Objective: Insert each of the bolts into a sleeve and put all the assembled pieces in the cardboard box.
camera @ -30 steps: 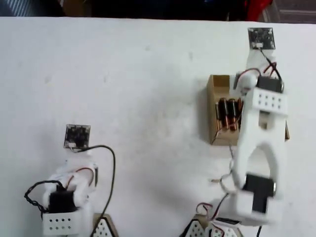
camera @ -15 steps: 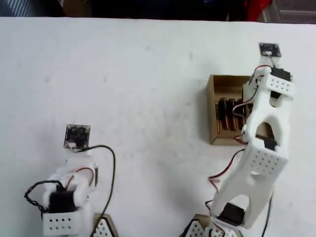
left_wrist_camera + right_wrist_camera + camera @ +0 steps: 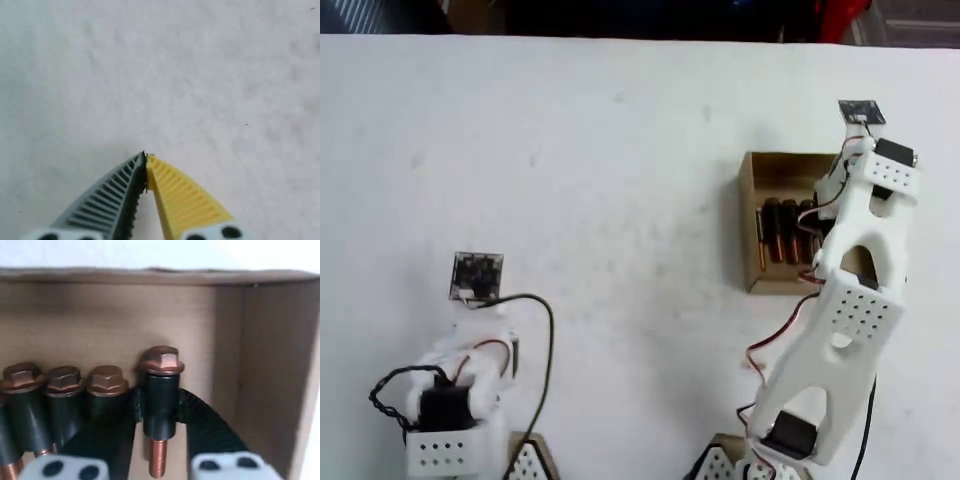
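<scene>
The cardboard box [image 3: 748,220] stands at the right of the table with several assembled pieces [image 3: 782,232] lying side by side in it, copper bolts in black sleeves. My right arm [image 3: 865,200] stretches over the box. In the right wrist view my right gripper [image 3: 160,405] is inside the box [image 3: 100,315], its black fingers [image 3: 200,415] shut on one assembled piece [image 3: 161,360]. Four more pieces [image 3: 65,385] lie beside it. My left arm [image 3: 455,390] sits folded at the near left. Its gripper [image 3: 145,161] is shut over bare table, holding nothing.
The white table [image 3: 570,150] is bare across the middle and far left. The box's right wall [image 3: 270,365] stands close beside the held piece. The arm bases [image 3: 740,465] sit at the near edge.
My right arm has stretched out and swung its wrist to the right over the box. The left arm has not moved.
</scene>
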